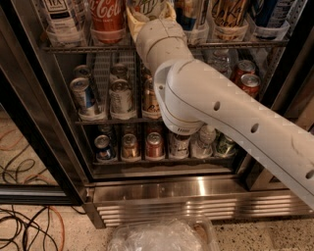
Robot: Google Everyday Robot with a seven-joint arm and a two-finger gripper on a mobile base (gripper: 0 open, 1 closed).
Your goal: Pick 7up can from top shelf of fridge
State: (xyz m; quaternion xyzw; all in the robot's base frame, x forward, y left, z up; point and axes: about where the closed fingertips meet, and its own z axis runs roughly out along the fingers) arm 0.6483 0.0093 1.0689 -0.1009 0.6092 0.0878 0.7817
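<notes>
The 7up can point(151, 5), white with green lettering, stands on the top shelf point(73, 48) of the fridge point(186, 193), at the top edge of the view. My gripper point(151, 15) reaches up to it from below. Its yellowish fingers point(133, 22) lie against both sides of the can. The can's top is out of frame. My thick white arm point(221, 112) runs from the lower right up to the shelf and hides the middle of the racks.
A red Coca-Cola can point(107, 17) stands just left of the 7up can and a clear bottle point(61, 17) further left. More cans fill the lower racks point(120, 95). The dark door frame point(34, 122) is at left, cables point(24, 220) lie on the floor, and a plastic bag point(162, 235) is below.
</notes>
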